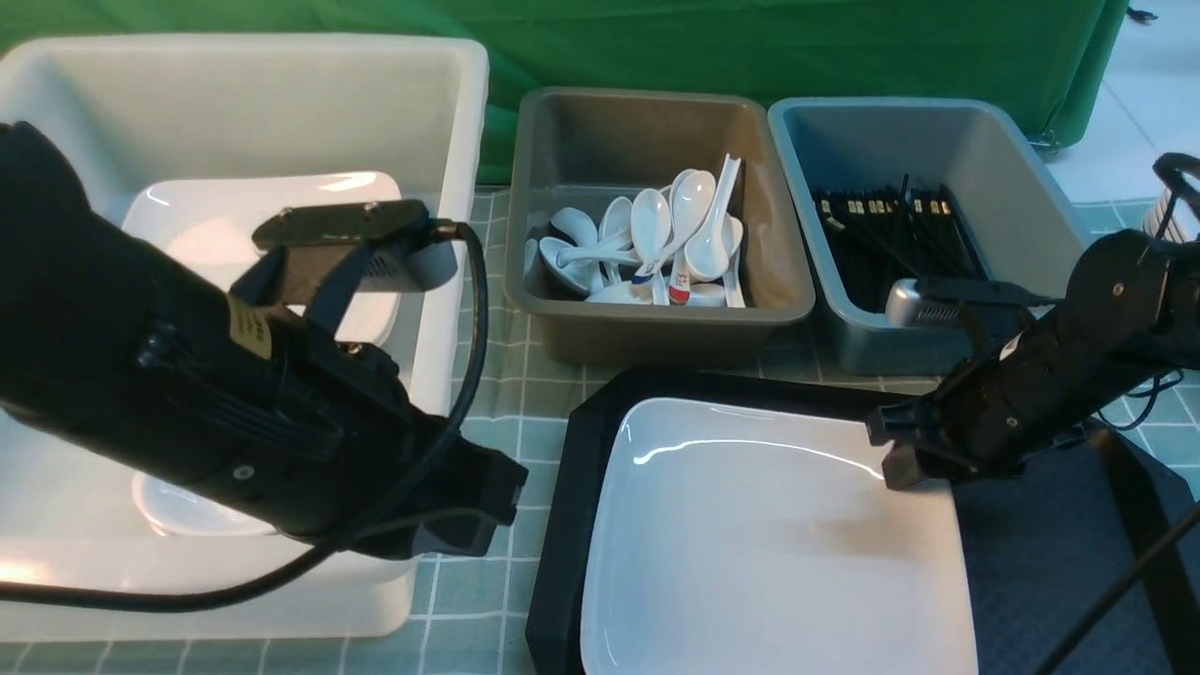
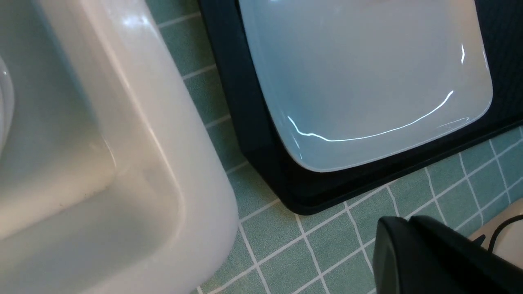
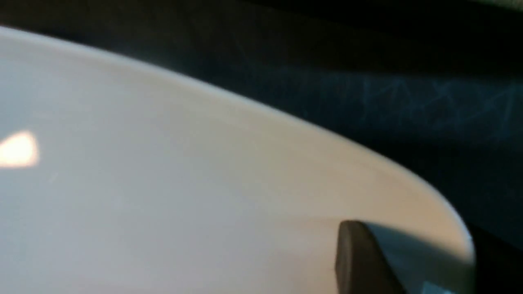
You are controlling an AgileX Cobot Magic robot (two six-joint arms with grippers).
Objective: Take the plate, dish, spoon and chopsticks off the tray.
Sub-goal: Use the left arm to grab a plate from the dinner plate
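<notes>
**Plate on the tray, right pincer at its corner**

Plate (image 1: 778, 534), large, white and square, lies flat on the black tray (image 1: 562, 525) in the lower middle of the front view. It covers the tray's left part and runs off the bottom edge. The right pincer (image 1: 895, 450) sits at the plate's upper right corner, its dark tips right at the rim. In the right wrist view one finger (image 3: 359, 261) shows over that rounded corner. Its jaws are still half open and closing, not yet pinching the rim. The left pincer (image 1: 478, 506) is pressed together and holds nothing. It sits in the lower left of the front view, by the near right corner of the white tub (image 1: 450, 112), left of the tray and apart from the plate. Green checked cloth (image 1: 525, 412) shows between tub and tray.
</notes>
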